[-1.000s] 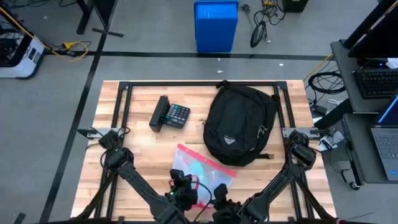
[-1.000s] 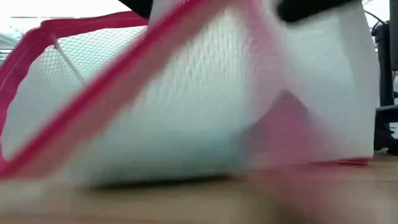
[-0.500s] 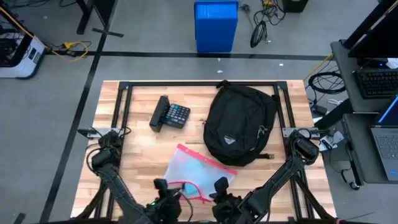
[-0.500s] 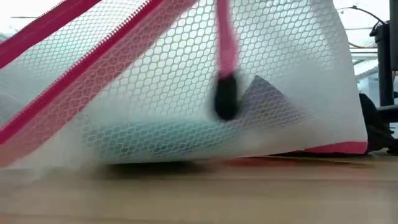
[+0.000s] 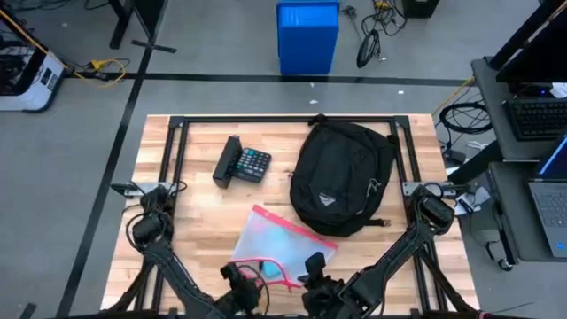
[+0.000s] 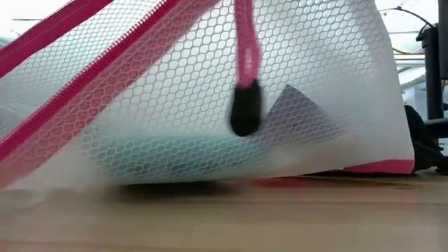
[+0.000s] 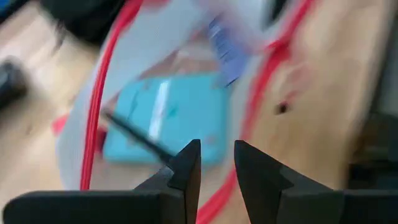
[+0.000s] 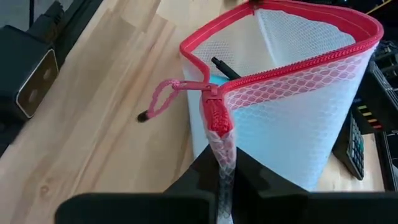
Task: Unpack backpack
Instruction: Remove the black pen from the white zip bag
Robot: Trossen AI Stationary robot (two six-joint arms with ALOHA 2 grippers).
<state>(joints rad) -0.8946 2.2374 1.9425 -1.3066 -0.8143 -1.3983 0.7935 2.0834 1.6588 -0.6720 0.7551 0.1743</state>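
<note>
The backpack (image 5: pixel 341 177) lies flat on the far right part of the wooden worktop (image 5: pixel 199 226), and three things are already outside it. A black calculator (image 5: pixel 243 163) and a black case rest far left of it, and a white mesh pouch with a pink zipper (image 5: pixel 285 245) lies just near of it, at the near middle of the worktop. So the unpacking seems to be well on its way; whether more things are inside the backpack, the pictures do not show.

The right hand (image 8: pixel 222 171) is closed on one corner of the pouch, by the end of the zipper, and the mesh stands up from this pinch. The left hand (image 7: pixel 216 163) is beside the pouch on its left, holding nothing, with only a narrow gap between its fingers. Inside the pouch a turquoise flat object (image 7: pixel 163 117) and a thin dark pen (image 8: pixel 225 67) are visible.

The backpack is black, oval and rounded, with a small white triangular logo patch (image 5: pixel 328 200) near its near end. Its straps and a buckle lie at the right edge.
</note>
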